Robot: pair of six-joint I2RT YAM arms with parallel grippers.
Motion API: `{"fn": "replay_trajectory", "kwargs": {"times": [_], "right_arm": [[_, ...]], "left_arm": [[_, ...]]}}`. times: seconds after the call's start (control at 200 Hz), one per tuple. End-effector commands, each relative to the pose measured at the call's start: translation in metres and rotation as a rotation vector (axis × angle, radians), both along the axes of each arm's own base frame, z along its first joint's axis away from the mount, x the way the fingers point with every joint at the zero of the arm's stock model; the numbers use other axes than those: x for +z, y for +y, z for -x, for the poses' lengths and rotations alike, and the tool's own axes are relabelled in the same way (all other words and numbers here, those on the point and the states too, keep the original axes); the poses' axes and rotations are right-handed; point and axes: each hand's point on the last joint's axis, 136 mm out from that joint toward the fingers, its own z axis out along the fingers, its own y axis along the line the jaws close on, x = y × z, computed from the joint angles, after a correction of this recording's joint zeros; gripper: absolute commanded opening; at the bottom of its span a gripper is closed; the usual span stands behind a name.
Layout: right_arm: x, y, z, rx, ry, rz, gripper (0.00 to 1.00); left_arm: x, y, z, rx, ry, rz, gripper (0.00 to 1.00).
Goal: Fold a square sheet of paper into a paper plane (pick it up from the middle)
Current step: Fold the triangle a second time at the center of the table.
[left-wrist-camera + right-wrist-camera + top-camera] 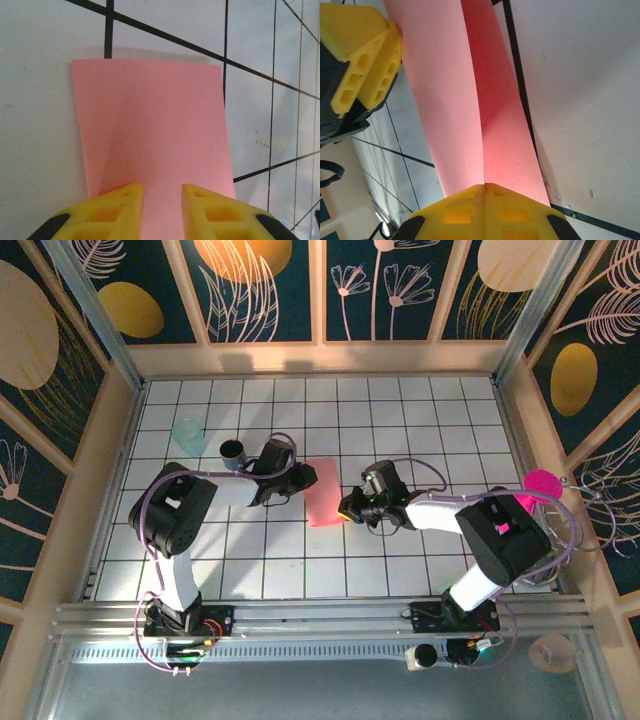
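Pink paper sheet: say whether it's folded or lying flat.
Folded. The sheet bends double along a crease that runs into the shut right gripper.

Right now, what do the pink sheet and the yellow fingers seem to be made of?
The pink sheet looks like thin matte paper: it bends and holds a sharp crease. The left gripper's fingers are probably matte foam or rubber, moulded with square hollows.
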Motion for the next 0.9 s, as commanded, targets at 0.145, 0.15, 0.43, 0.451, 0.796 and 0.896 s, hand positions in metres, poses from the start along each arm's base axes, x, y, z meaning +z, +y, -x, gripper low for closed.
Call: {"fn": "replay_trajectory", "kwargs": {"times": [0.145, 0.15, 0.43, 0.451, 0.796, 0.896], "right_arm": [[0.021, 0.027, -0.011, 0.095, -0.102, -0.076, 0.0], [0.021, 0.028, -0.011, 0.098, -0.102, -0.078, 0.0], [0.031, 0.064, -0.023, 0.142, -0.145, -0.147, 0.0], [0.031, 0.065, -0.025, 0.14, -0.145, -0.147, 0.0], [0.017, 0.071, -0.04, 0.079, -0.123, -0.15, 0.0], [0.009, 0.069, -0.039, 0.066, -0.104, -0.137, 0.0]], "left_arm": [[-0.021, 0.007, 0.003, 0.007, 0.039, -0.046, 0.24], [-0.021, 0.007, 0.003, 0.006, 0.04, -0.046, 0.24], [-0.026, 0.011, 0.006, 0.015, 0.047, -0.066, 0.19], [-0.025, 0.011, 0.005, 0.014, 0.044, -0.065, 0.18], [0.001, 0.002, -0.008, -0.007, -0.009, -0.051, 0.16], [0.025, -0.001, -0.022, -0.004, -0.071, -0.057, 0.16]]}}
